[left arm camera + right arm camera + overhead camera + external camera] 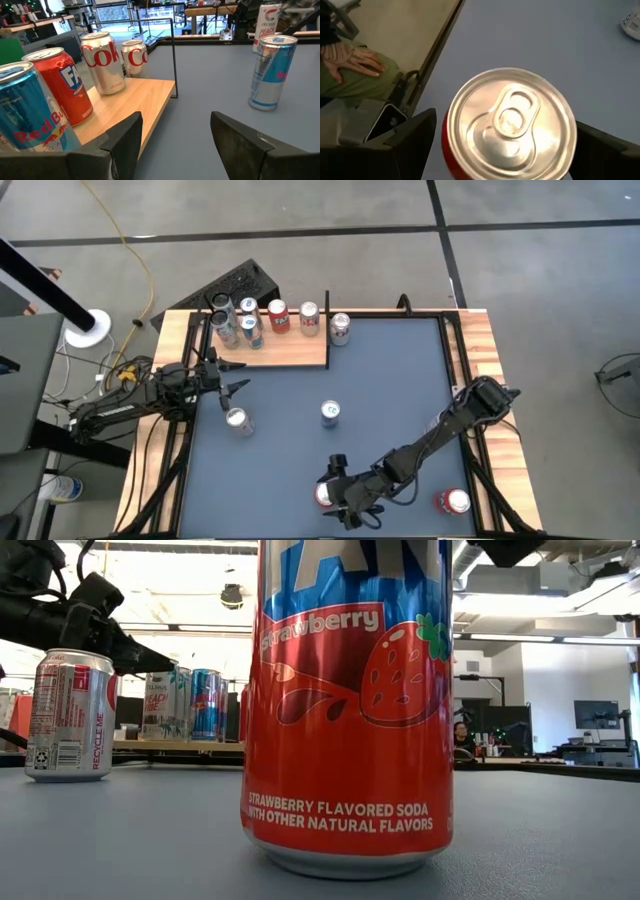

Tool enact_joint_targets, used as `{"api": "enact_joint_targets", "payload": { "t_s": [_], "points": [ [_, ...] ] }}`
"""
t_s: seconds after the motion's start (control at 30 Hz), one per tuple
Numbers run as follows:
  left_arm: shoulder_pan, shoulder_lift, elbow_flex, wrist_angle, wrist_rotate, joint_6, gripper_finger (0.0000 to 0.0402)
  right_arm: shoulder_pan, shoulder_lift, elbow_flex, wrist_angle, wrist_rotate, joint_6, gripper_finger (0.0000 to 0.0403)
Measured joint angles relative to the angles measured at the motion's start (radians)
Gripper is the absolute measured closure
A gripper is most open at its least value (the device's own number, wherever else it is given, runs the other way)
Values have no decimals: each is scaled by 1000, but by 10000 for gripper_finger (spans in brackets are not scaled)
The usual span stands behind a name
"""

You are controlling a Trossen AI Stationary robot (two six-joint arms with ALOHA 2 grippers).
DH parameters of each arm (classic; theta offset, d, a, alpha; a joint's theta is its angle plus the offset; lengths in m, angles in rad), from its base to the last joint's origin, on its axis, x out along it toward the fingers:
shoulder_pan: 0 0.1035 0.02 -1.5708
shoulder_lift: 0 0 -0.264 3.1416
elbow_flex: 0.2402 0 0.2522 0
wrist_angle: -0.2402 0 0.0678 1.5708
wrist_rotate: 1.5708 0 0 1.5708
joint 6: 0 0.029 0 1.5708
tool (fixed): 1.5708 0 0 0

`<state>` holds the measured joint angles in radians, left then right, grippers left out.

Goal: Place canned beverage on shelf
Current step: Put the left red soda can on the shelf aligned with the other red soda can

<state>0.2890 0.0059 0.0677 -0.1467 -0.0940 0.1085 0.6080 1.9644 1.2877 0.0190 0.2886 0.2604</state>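
Note:
A red strawberry soda can [348, 705] stands upright on its base on the blue table [400, 380], near the near edge; it also shows in the high view [324, 495]. My right gripper [505, 145] is open above it, one finger on each side of the can's top [510, 120]. The wooden shelf [275, 348] stands at the table's far left with several cans on it [250, 325]. My left gripper [236, 387] is open and empty just off the shelf's near edge [150, 102]. My right gripper comes at the red can on a slant from the right. Its fingers [412, 137] stand beside the can's upper wall [445, 145] on two opposite sides. I cannot tell whether they touch it. The can stands upright on the table.
Loose cans stand on the table: a silver one [237, 420], a Red Bull [330, 412], one beside the shelf's right end [340, 328], and a red one [452, 501] at the near right. A person's hand [352, 60] rests beyond the table's near edge.

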Motion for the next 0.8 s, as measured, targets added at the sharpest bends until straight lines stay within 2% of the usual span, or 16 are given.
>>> {"api": "enact_joint_targets", "payload": {
  "t_s": [0.8],
  "points": [
    [0,0,0,0,0,0,177,-9,-47,1,-56,-22,10,15]
  ]
}}
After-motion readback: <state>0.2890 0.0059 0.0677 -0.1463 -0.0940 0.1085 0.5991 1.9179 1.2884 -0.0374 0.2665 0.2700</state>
